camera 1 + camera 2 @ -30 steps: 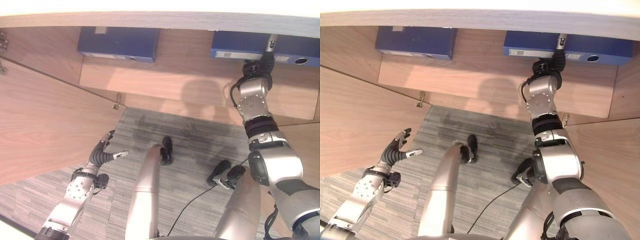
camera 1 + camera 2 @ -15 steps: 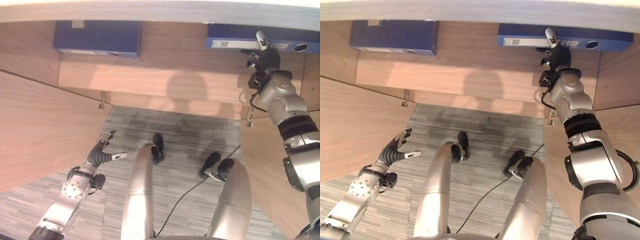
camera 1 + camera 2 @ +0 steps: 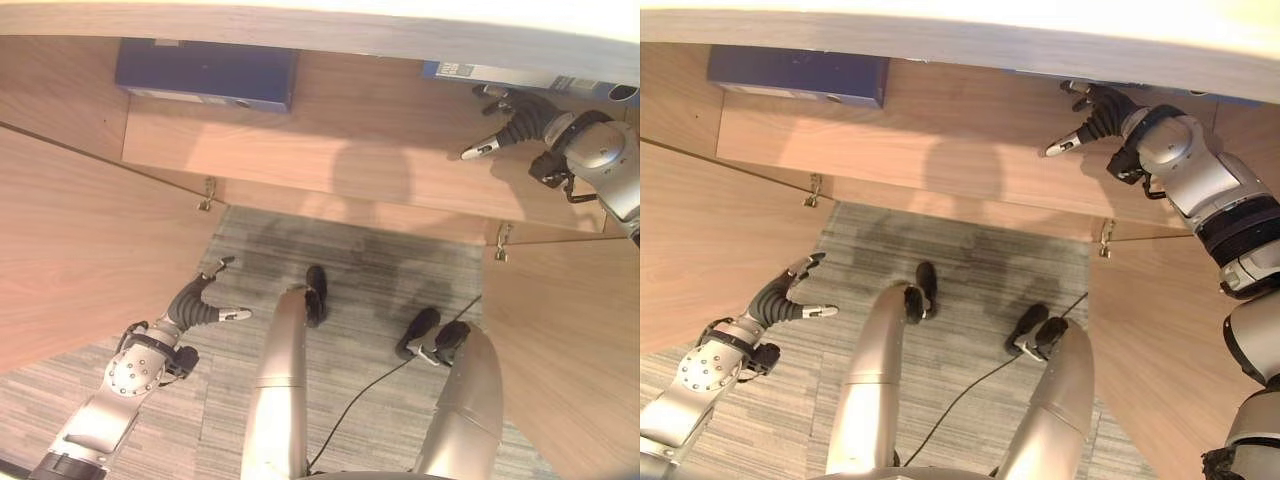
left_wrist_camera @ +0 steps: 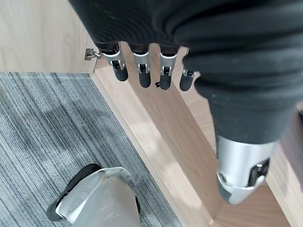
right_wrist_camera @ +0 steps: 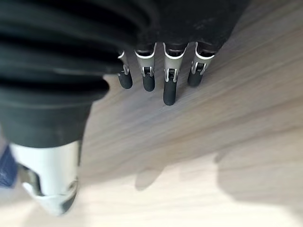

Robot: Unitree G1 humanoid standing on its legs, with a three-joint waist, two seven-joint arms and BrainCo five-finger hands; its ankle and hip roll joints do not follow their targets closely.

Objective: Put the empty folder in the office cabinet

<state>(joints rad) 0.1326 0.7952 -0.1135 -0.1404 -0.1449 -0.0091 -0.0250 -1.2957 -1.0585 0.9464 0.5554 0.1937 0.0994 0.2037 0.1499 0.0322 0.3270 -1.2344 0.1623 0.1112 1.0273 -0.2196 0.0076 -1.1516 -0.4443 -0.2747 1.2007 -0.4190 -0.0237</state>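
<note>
The left cabinet door (image 3: 70, 250) stands open on the robot's left side, its hinge (image 3: 207, 192) visible at the inner edge.

The left robot hand (image 3: 190, 305) hangs low beside this door, above the grey carpet (image 3: 380, 270). Its fingers (image 4: 142, 71) are extended and relaxed, thumb apart, and it holds nothing.

Inside the office cabinet, a dark blue folder (image 3: 205, 72) lies flat on the wooden shelf (image 3: 330, 150) at the left end, under the overhanging top panel (image 3: 320, 25).

A second blue folder (image 3: 500, 75) lies on the same shelf at the right end, well apart from the first; the top panel hides much of it.

The right robot hand (image 3: 520, 125) is raised in front of the shelf, just beside the near edge of the right folder. Its fingers (image 5: 170, 85) are straight and spread, thumb pointing away, and it grips nothing. Whether a fingertip touches the folder cannot be determined.

The right cabinet door (image 3: 560, 350) stands open at the right side, with a hinge (image 3: 503, 240) at its upper corner.
</note>
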